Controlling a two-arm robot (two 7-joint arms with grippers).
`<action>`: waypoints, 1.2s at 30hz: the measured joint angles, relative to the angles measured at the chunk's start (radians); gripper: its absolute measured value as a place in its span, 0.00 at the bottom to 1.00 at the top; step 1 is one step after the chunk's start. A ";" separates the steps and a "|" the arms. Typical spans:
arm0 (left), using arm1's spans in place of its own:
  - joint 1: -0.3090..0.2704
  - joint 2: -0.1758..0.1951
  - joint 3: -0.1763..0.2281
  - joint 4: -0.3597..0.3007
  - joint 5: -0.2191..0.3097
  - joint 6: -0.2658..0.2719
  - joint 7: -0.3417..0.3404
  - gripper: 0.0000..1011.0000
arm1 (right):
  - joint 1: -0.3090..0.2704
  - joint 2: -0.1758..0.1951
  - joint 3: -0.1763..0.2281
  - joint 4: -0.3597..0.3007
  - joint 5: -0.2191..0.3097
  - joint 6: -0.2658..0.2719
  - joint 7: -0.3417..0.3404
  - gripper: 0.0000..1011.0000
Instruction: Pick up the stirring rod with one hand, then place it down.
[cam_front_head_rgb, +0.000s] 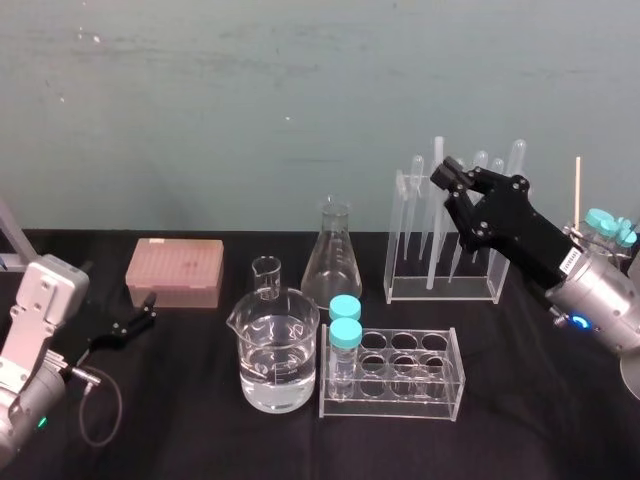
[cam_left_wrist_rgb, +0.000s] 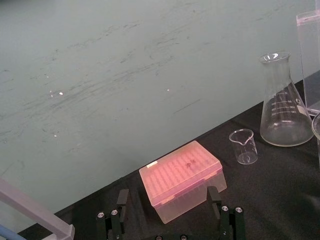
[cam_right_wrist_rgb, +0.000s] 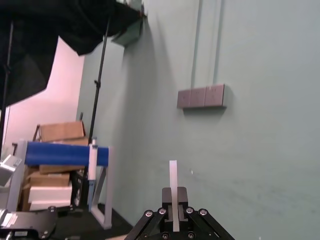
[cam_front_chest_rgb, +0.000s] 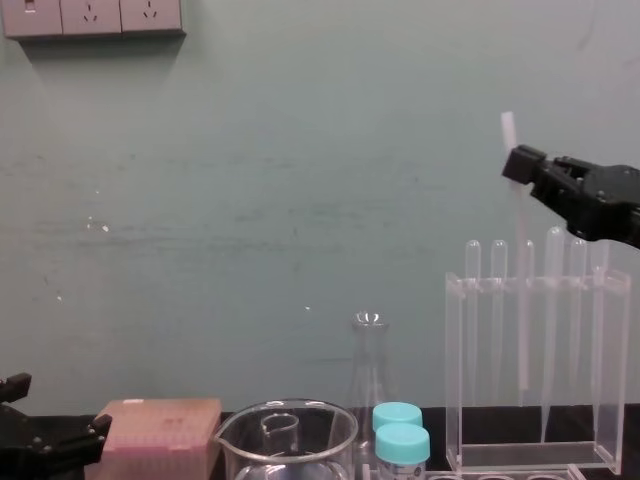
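The stirring rod (cam_front_chest_rgb: 519, 300) is a thin translucent-white stick held upright, near its top end, by my right gripper (cam_front_chest_rgb: 516, 163), which is shut on it. Its lower part still hangs inside the clear pipette rack (cam_front_chest_rgb: 455, 380), with the bottom end off the rack's floor. From the head view the rod (cam_front_head_rgb: 434, 235) runs down from the right gripper (cam_front_head_rgb: 446, 172) into the rack (cam_front_head_rgb: 391, 250). The right wrist view has the rod (cam_right_wrist_rgb: 173, 175) sticking up between the closed fingers of the gripper (cam_right_wrist_rgb: 173, 202). My left gripper (cam_left_wrist_rgb: 168, 195) rests open at the left near a pink box.
A pink tip box (cam_front_head_rgb: 175, 272), small beaker (cam_front_head_rgb: 266, 276), large beaker with water (cam_front_head_rgb: 277, 350), conical flask (cam_front_head_rgb: 332, 255) and a tube rack (cam_front_head_rgb: 440, 400) with two teal-capped tubes (cam_front_head_rgb: 345, 330) stand on the black table. Bulb-topped pipettes (cam_front_chest_rgb: 553, 330) fill the tall rack.
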 joint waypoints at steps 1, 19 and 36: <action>0.000 0.000 0.000 0.000 0.000 0.000 0.000 0.99 | 0.000 -0.004 0.003 0.009 0.005 -0.011 0.010 0.06; 0.000 0.000 0.000 0.000 0.000 0.000 0.000 0.99 | -0.004 -0.009 0.009 0.066 -0.006 0.013 0.015 0.06; 0.000 0.000 0.000 0.000 0.000 0.000 0.000 0.99 | -0.002 -0.009 0.008 0.063 -0.005 0.010 0.016 0.06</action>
